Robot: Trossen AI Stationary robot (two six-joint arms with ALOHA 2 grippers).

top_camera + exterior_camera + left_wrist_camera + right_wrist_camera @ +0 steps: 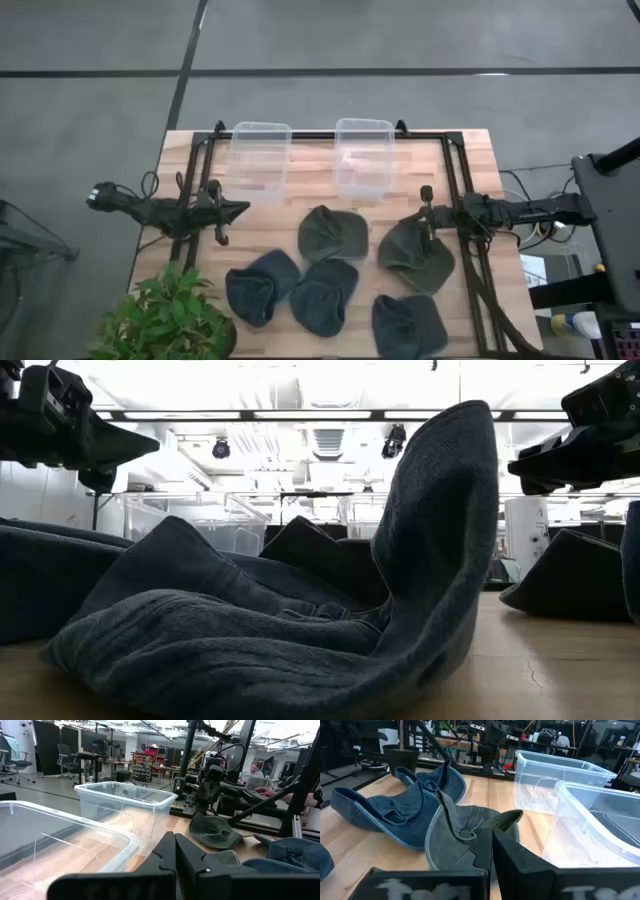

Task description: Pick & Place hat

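Note:
Several soft hats lie flat on the wooden table (470, 160): two green ones (333, 233) (415, 258) and three blue ones (262, 287) (323, 296) (408, 326). My left gripper (243, 210) is shut and points level toward the table's right, left of the hats and above the table. Its wrist view shows the shut gripper (175, 851) beside the clear bins. My right gripper (408, 222) is shut and hovers over the far edge of the right green hat (465, 837). In the low view both grippers (125, 448) (525, 465) stand high above a blue hat (300, 610).
Two clear plastic bins (260, 158) (363, 155) stand side by side at the table's far edge, inside a black frame (452, 190). A potted plant (165, 320) sits at the near left corner. A person sits at a desk beyond the table (255, 770).

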